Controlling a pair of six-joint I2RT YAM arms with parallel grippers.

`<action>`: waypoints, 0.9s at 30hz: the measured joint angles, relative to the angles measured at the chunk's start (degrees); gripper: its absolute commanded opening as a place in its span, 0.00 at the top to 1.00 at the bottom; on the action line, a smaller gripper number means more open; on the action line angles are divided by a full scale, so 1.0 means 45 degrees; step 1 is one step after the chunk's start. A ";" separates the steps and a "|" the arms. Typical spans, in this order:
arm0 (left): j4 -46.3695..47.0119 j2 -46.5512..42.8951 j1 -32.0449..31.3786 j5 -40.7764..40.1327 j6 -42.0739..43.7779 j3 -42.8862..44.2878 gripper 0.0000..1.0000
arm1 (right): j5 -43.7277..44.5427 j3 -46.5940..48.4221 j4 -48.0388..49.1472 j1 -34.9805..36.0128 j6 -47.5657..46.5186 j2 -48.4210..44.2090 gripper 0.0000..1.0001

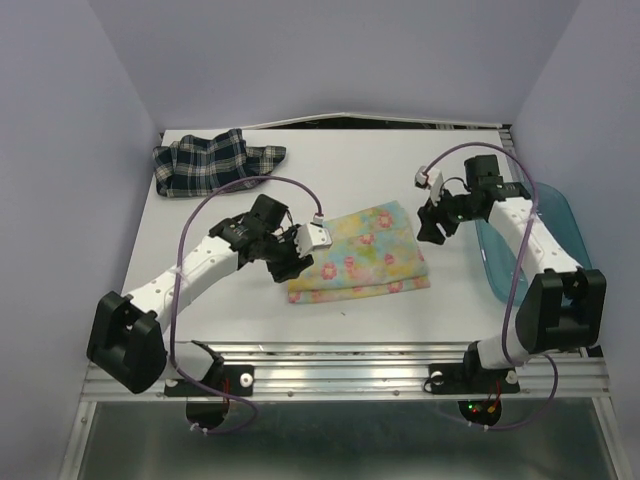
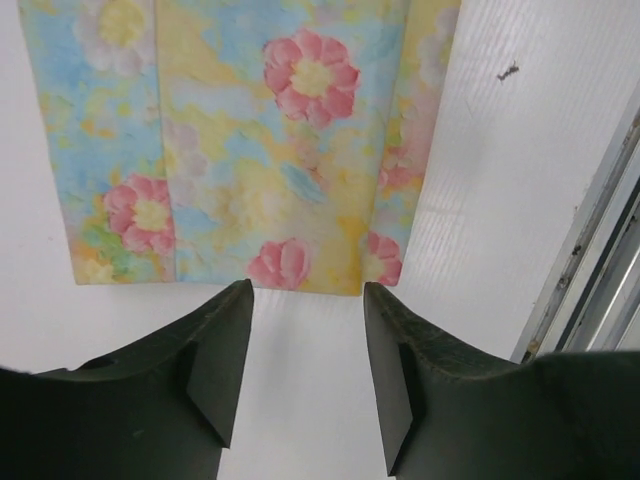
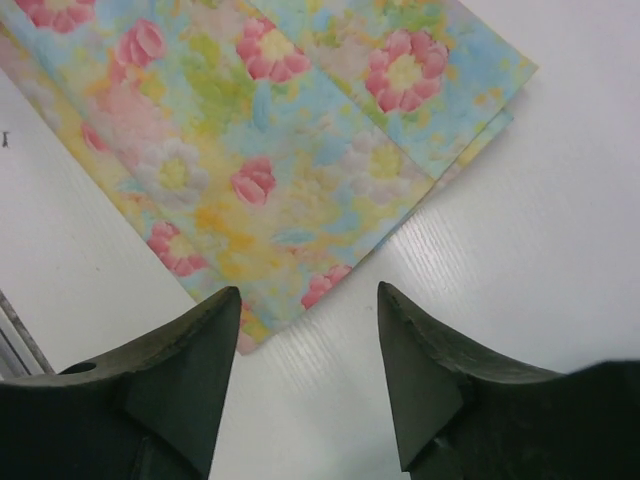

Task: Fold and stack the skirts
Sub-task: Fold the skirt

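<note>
The pastel yellow-blue flower-print skirt [image 1: 362, 252] lies folded flat in the middle of the table; it also shows in the left wrist view [image 2: 240, 140] and the right wrist view [image 3: 270, 140]. The dark plaid skirt [image 1: 212, 161] lies loosely folded at the far left corner. My left gripper [image 1: 298, 262] is open and empty just off the floral skirt's left edge [image 2: 308, 292]. My right gripper [image 1: 432, 226] is open and empty just off the skirt's right edge [image 3: 308, 295].
A translucent teal plastic bin [image 1: 570, 225] sits at the right edge of the table, under the right arm. The table's metal front rail [image 1: 340, 352] runs along the near edge. White walls enclose the table on three sides.
</note>
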 measured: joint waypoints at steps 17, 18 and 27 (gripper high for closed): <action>0.2336 0.3313 -0.1311 -0.2045 -0.1642 -0.0447 0.75 | 0.1234 0.0112 0.0423 0.0792 0.5212 0.4124 0.50; 0.2361 0.3449 -0.1413 -0.2103 -0.1642 -0.0607 0.76 | 0.1428 0.0209 0.0539 0.0792 0.5455 0.4541 0.50; 0.2671 0.3521 -0.1807 -0.2501 -0.2773 -0.0889 0.69 | 0.1957 0.5425 0.0899 0.1035 0.7276 0.8296 0.52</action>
